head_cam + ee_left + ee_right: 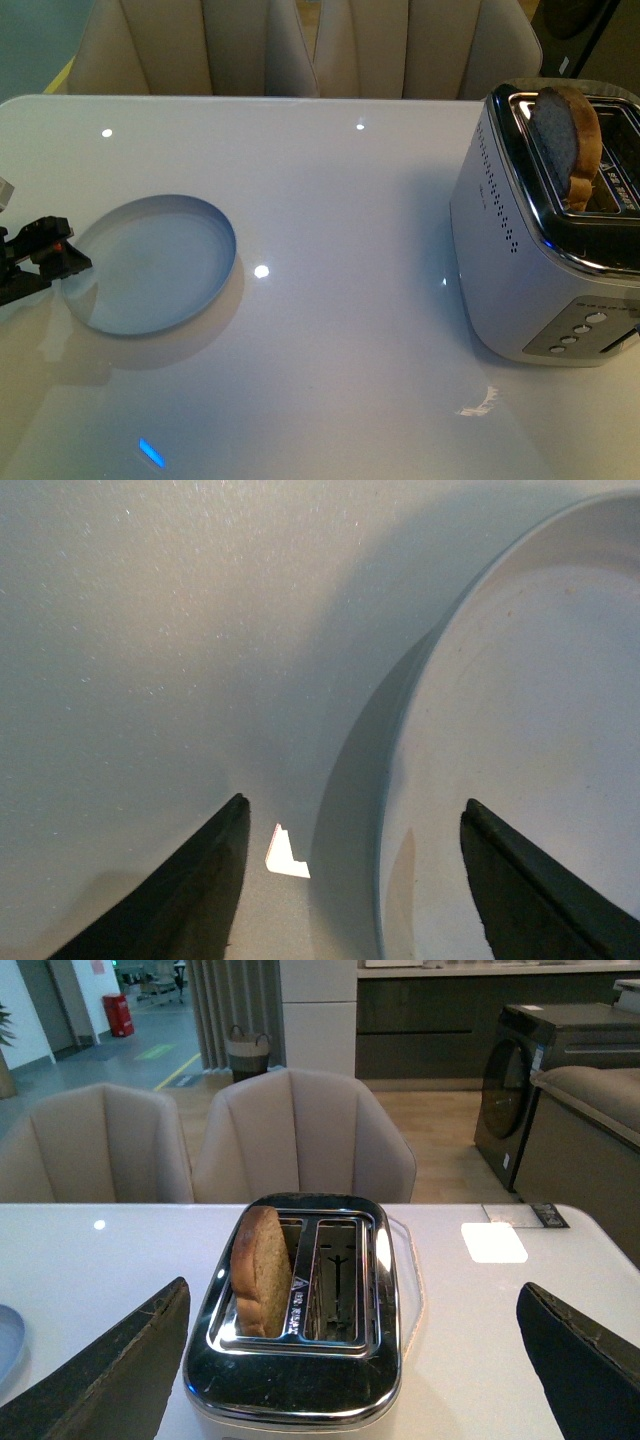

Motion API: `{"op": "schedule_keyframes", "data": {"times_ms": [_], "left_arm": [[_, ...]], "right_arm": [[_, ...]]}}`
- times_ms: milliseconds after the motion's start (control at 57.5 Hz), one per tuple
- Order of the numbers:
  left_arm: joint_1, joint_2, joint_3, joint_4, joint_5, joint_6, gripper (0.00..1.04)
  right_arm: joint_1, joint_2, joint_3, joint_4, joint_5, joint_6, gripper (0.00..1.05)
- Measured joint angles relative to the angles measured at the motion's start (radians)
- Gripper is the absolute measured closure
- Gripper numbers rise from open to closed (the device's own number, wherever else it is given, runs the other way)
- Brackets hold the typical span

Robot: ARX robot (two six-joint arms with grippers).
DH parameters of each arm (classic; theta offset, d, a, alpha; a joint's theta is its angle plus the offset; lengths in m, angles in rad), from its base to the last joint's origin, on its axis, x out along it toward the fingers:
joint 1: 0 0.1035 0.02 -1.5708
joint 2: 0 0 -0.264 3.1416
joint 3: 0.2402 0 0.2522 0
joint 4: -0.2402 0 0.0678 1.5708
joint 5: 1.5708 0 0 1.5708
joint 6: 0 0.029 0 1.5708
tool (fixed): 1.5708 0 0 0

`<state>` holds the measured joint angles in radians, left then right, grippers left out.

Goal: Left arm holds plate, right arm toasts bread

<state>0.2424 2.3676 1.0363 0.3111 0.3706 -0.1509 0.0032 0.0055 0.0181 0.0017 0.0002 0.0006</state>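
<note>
The pale grey-blue plate (pixel 205 215) lies empty on the left of the white table. My left gripper (pixel 58 256) is at its left edge. In the left wrist view this gripper (pixel 354 802) is open and straddles the plate's rim (pixel 400 730), one finger outside, one over the inside, not closed on it. The bread (pixel 566 140) stands upright in one slot of the silver toaster (pixel 515 250) at the right. In the right wrist view my right gripper (pixel 352 1286) is open, its fingers wide on either side of the toaster (pixel 300 1385); the bread (pixel 262 1270) pokes out of its slot.
The toaster's second slot (pixel 338 1280) is empty. Its buttons (pixel 580 330) face the near table edge. Beige chairs (pixel 300 45) stand along the table's far side. The plate's edge (pixel 8 1345) shows in the right wrist view.
</note>
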Motion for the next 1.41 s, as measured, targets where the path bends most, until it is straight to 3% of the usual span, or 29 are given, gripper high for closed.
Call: {"op": "schedule_keyframes", "data": {"times_ms": [174, 365, 591, 730, 852, 956, 1269, 1408], "left_arm": [[-0.003, -0.141, -0.050, 0.044, -0.021, -0.002, 0.05], [-0.052, -0.338, -0.105, 0.067, -0.052, -0.037, 0.07], [-0.214, -0.659, -0.153, 0.025, -0.170, -0.146, 0.07], [-0.271, -0.728, -0.159, 0.021, -0.205, -0.161, 0.07], [-0.284, -0.726, -0.346, 0.489, -0.394, 0.011, 0.28], [-0.257, -0.779, -0.485, 0.695, -0.371, 0.086, 0.46], [-0.241, -1.002, -0.734, 0.738, -0.371, 0.132, 1.01], [-0.241, -1.100, -0.807, 0.722, -0.371, 0.136, 1.02]], "right_arm": [[0.000, 0.000, 0.000, 0.000, 0.000, 0.000, 0.09], [0.000, 0.000, 0.000, 0.000, 0.000, 0.000, 0.09], [0.000, 0.000, 0.000, 0.000, 0.000, 0.000, 0.09], [0.000, 0.000, 0.000, 0.000, 0.000, 0.000, 0.09], [0.000, 0.000, 0.000, 0.000, 0.002, 0.000, 0.09], [0.000, 0.000, 0.000, 0.000, 0.002, 0.000, 0.09], [0.000, 0.000, 0.000, 0.000, 0.002, 0.000, 0.09], [0.000, 0.000, 0.000, 0.000, 0.002, 0.000, 0.09]]}}
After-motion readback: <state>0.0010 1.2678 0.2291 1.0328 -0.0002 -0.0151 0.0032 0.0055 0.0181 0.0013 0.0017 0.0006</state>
